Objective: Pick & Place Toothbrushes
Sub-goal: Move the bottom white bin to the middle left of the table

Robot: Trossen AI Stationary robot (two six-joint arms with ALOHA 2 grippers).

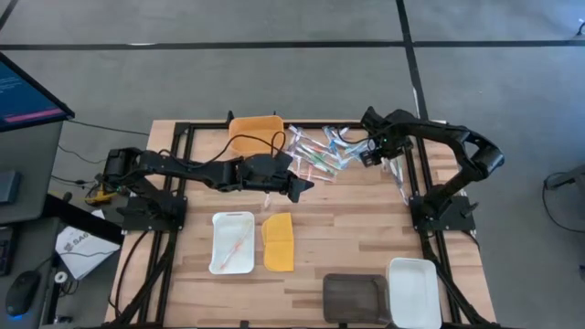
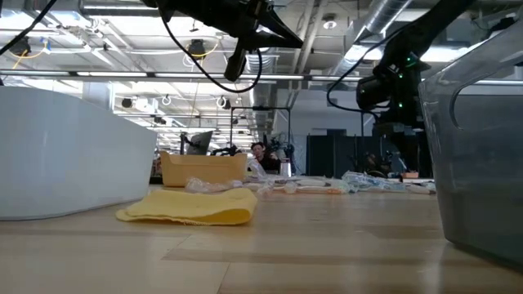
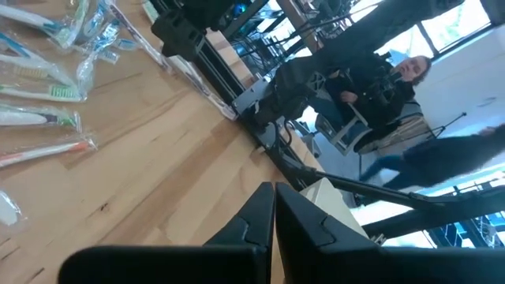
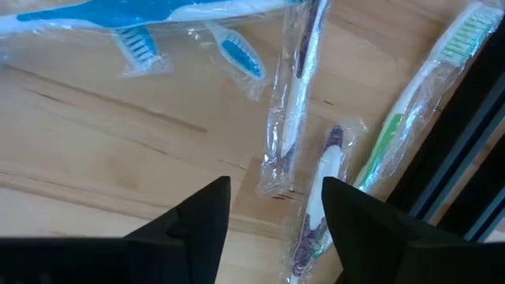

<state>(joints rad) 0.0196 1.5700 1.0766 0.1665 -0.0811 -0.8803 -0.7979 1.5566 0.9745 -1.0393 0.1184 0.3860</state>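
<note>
Clear-wrapped toothbrushes [image 1: 315,155] lie piled at bench [image 1: 366,228] far centre. Right gripper [image 4: 276,207] hovers over pile's right edge, fingers spread wide, empty. Left gripper [image 3: 274,213] mid-bench, fingers pressed together.

wooden table [image 1: 347,206], wrapped toothbrushes [image 1: 320,153], white trays [image 1: 232,242], yellow cloth [image 1: 279,241], orange bin [image 1: 255,134]

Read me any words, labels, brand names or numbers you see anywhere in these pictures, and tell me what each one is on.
None can be read.
White printed bag on the floor left of the table: dark lettering, too small to read.
Blue monitor screen at the far left: lines of text, too blurred to read.
Clear plastic-wrapped toothbrushes: no printing shows on the wrappers.
</note>
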